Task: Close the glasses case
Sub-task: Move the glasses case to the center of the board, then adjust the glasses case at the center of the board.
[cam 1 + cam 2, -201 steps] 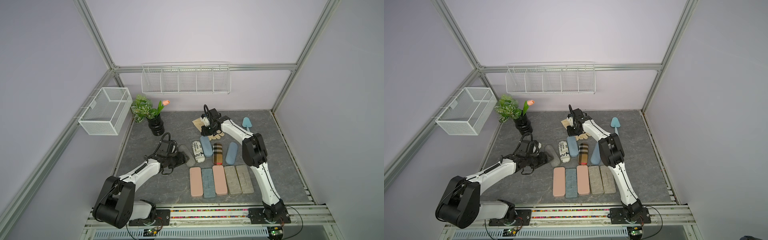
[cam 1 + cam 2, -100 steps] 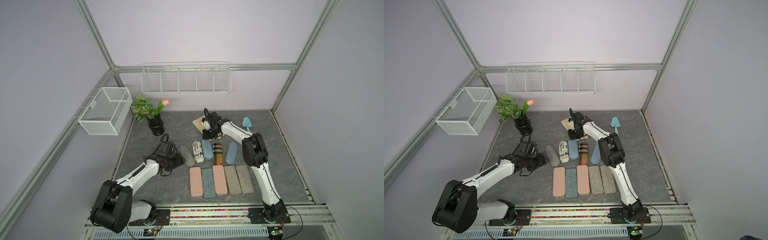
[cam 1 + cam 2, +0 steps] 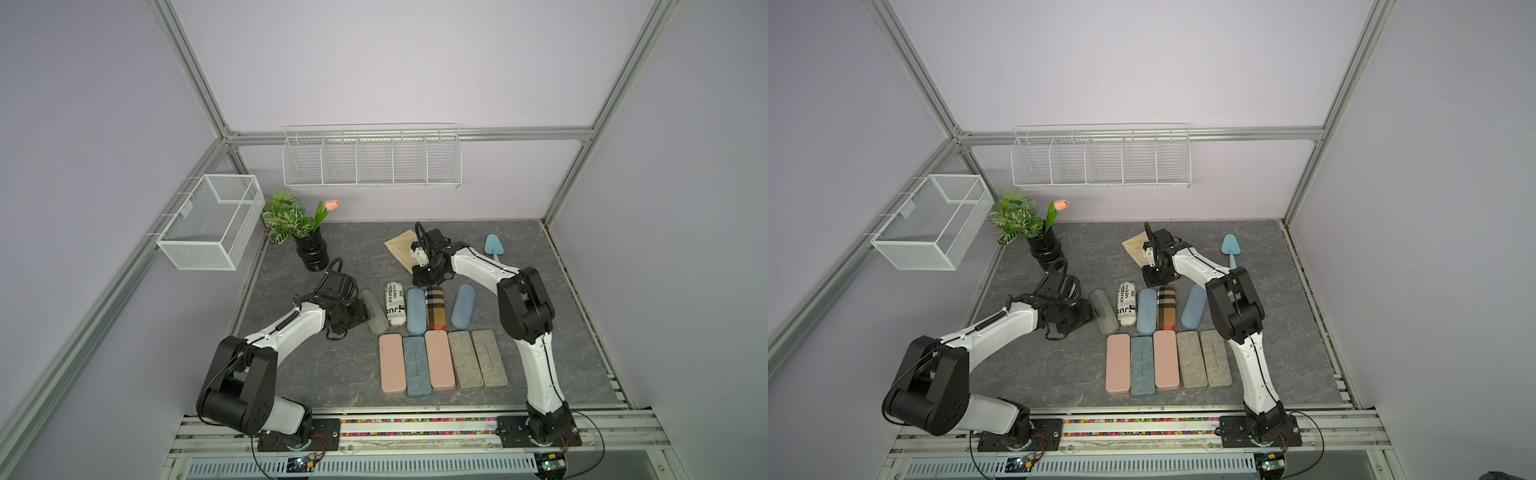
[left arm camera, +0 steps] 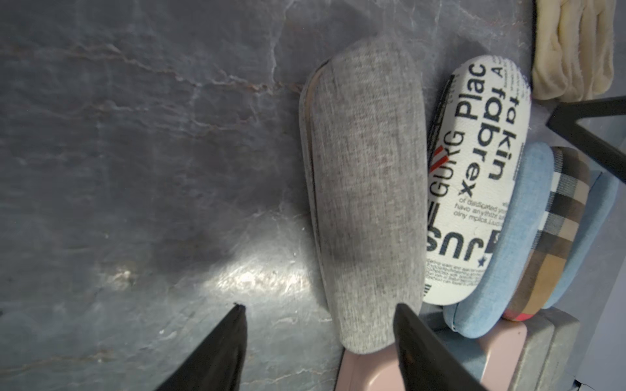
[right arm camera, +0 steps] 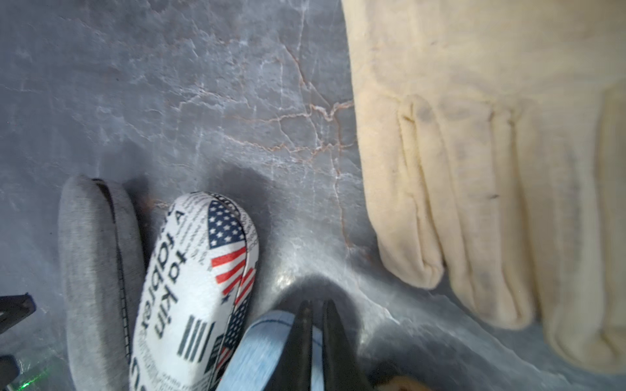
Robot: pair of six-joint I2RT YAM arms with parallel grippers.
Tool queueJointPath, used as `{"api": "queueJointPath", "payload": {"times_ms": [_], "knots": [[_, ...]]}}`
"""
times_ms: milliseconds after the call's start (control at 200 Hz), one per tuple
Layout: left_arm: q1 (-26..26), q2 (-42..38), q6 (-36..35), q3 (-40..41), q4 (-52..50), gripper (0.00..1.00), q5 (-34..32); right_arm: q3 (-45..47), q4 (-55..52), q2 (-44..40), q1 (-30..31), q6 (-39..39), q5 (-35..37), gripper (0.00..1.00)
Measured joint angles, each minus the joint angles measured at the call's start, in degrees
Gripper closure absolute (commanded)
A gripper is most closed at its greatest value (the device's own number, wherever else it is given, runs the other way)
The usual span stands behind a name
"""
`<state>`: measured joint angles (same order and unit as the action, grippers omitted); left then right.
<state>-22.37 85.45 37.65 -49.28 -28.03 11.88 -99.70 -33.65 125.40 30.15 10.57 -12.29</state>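
Grey woven fabric covers the oval glasses case (image 4: 366,189) you are working on. It lies on the dark marbled tabletop (image 4: 135,135) at the left end of the row of rounded cases, touching the white newsprint-patterned case (image 4: 474,162) beside it. Its lid is down, with only a thin seam showing along one long side.

Your left gripper (image 4: 318,306) stands wide apart and holds nothing. One black finger (image 4: 416,348) sits over the near end of the grey case and the other is over bare table. You cannot tell whether that finger touches the fabric.

Your right gripper (image 5: 315,304) is pinched together and empty. Its tips are over the far end of the light blue fabric case (image 5: 267,345), near the tips of a cream cloth glove (image 5: 474,169).

In a top view, the row runs on to your right with a tan plaid case (image 3: 435,307) and a second light blue case (image 3: 462,305). In front of them, five flat rectangular cases (image 3: 436,361) lie side by side: pink, blue-grey, pink and two stone grey. A black pot of green leaves (image 3: 309,249) stands at the back left, and a pale blue trowel (image 3: 494,245) lies at the back right.
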Motion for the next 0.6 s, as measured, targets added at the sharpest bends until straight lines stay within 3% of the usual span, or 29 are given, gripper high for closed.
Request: {"api": "queueJointPath", "payload": {"times_ms": [115, 320, 505, 600], "knots": [[1.0, 4.3, -1.5, -4.9, -2.0, 0.4, -0.5, 3.7, 1.0, -6.9, 0.0, 0.8, 2.3, 0.88], [5.4, 5.8, -2.7, -7.5, -7.0, 0.82, -1.9, 5.6, -3.0, -20.0, -0.1, 2.1, 10.7, 0.9], [7.0, 5.8, -2.4, -7.3, -11.0, 0.96, -3.7, 13.0, -8.4, -28.9, -1.9, 3.9, 17.0, 0.9], [6.9, 6.1, -2.3, -6.8, -11.5, 0.98, -3.7, 18.5, -10.5, -31.1, -3.6, 5.0, 18.9, 0.9]]}}
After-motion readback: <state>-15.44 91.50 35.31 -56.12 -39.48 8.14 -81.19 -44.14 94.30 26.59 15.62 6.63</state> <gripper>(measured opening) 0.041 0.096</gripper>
